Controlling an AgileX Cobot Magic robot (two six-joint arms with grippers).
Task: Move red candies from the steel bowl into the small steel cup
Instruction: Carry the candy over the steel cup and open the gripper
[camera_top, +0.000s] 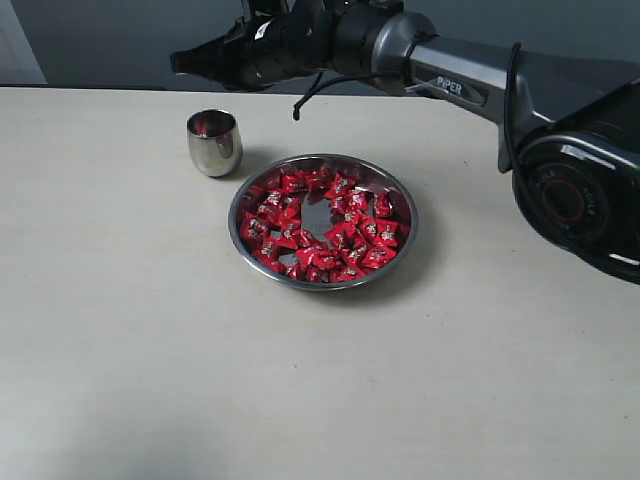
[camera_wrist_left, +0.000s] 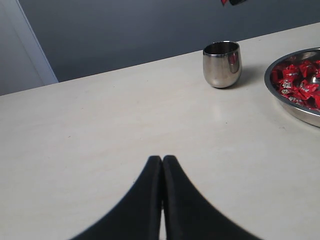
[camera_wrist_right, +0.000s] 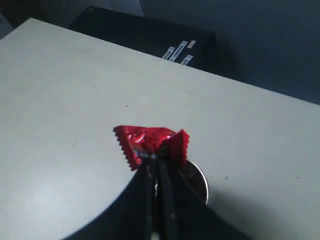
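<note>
A pale, cream-coloured table (camera_top: 150, 350) is seen in front of a grey-blue wall (camera_top: 120, 40). Near the middle of the exterior view the steel bowl (camera_top: 317, 216) is set flat on the table. It is filled with a loose ring of red candies (camera_top: 345, 240), and a bare patch of steel is left at its centre. The small steel cup (camera_top: 214, 143) is stood upright to the upper left of the bowl, close to it but not touching, and a red glint is seen inside its mouth.

The right arm is stretched in from the right edge along the top of the exterior view. The right gripper (camera_top: 180, 62) is held in the air in the upper left part of the frame, above and beyond the cup. In the right wrist view its jaws are seen clamped on a single candy (camera_wrist_right: 150, 142), which is pinched by one end of its crinkled wrapper. Part of the cup's rim is glimpsed just below the fingers (camera_wrist_right: 170, 200).

The left gripper (camera_wrist_left: 162, 160) is seen only in its own wrist view. Its jaws are pressed together with nothing between them, high over bare table and well apart from the cup and bowl.
</note>
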